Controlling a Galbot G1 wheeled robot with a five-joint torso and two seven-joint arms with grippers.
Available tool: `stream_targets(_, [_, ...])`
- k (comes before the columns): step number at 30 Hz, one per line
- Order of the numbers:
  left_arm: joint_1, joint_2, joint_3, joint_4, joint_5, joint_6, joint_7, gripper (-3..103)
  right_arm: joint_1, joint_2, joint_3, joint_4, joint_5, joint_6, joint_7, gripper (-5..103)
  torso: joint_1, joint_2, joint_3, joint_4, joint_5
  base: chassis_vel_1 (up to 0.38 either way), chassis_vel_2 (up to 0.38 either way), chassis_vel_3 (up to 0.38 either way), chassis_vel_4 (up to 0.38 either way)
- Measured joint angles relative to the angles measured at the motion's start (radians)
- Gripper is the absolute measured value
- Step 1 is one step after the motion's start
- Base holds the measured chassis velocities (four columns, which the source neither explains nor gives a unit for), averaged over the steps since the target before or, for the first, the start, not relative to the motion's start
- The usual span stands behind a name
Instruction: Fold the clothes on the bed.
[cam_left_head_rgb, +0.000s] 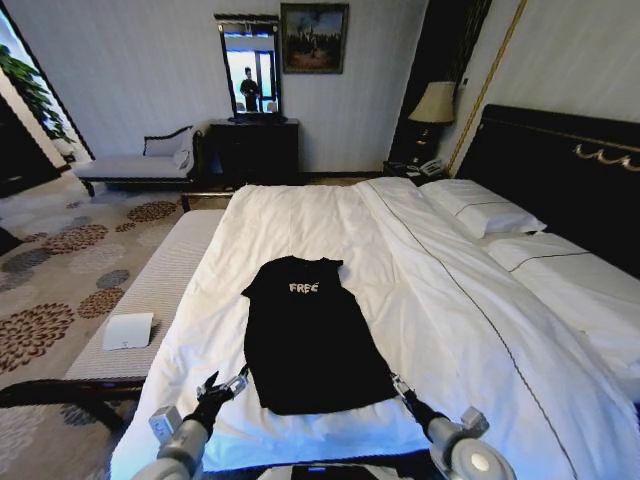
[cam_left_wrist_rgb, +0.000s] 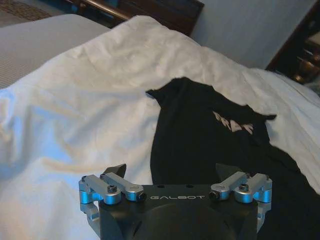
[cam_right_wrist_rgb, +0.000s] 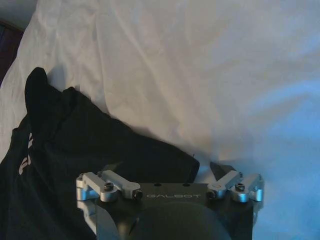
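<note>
Shirt (cam_left_head_rgb: 312, 335): flat on bed (cam_left_head_rgb: 450, 300), sleeves out to the sides. Left tool (cam_left_head_rgb: 222, 387), right tool (cam_left_head_rgb: 402, 388): open at hem corners. Risk: pinching duvet along with fabric.

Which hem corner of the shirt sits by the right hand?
The hem corner on the pillow side of the black T-shirt; the right hand, open, is beside it. The other corner lies by the left hand.

bed (cam_left_head_rgb: 300, 215) | white duvet | black T-shirt (cam_left_head_rgb: 310, 335) lying flat | pillows (cam_left_head_rgb: 480, 212)
</note>
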Motion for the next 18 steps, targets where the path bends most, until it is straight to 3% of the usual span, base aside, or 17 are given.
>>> stream_targets(4, [-0.007, 0.005, -0.012, -0.014, -0.015, 0.002, -0.006, 100, 0.007, 0.005, -0.007, -0.008, 0.01, -0.001, -0.001, 86, 0.0, 0.0, 0.0, 0.0, 0.0, 0.0, 0.0, 0.0, 0.0])
stream_targets(9, [-0.002, 0.001, -0.022, -0.022, -0.021, 0.008, -0.011, 99, 0.024, 0.015, -0.01, -0.042, 0.018, 0.004, 0.002, 65, 0.0, 0.0, 0.0, 0.0, 0.0001, 0.0, 0.0, 0.0, 0.0])
stream_targets(11, [0.004, 0.004, -0.024, -0.025, -0.022, 0.009, -0.011, 99, 0.022, 0.019, -0.005, -0.042, 0.026, 0.008, 0.002, 65, 0.0, 0.0, 0.0, 0.0001, 0.0002, 0.0, 0.0, 0.0, 0.0])
stream_targets(12, [0.006, 0.005, -0.025, -0.025, -0.022, 0.009, -0.011, 99, 0.018, 0.021, -0.003, -0.039, 0.028, 0.009, 0.003, 54, 0.0, 0.0, 0.0, 0.0, 0.0001, 0.0, 0.0, 0.0, 0.0])
stream_targets(13, [0.006, 0.005, -0.025, -0.025, -0.022, 0.009, -0.011, 99, 0.018, 0.021, -0.003, -0.039, 0.028, 0.009, 0.003, 54, 0.0, 0.0, 0.0, 0.0, 0.0001, 0.0, 0.0, 0.0, 0.0])
stream_targets(16, [0.01, 0.004, -0.024, -0.026, -0.021, 0.01, -0.01, 99, 0.008, 0.032, -0.001, -0.028, 0.03, 0.01, 0.004, 37, 0.0, 0.0, 0.0, 0.0, 0.0001, 0.0, 0.0, 0.0, 0.0])
stream_targets(18, [0.011, 0.003, -0.022, -0.026, -0.02, 0.01, -0.01, 99, 0.006, 0.036, -0.001, -0.025, 0.03, 0.01, 0.004, 37, 0.0, 0.0, 0.0, 0.0, 0.0001, 0.0, 0.0, 0.0, 0.0])
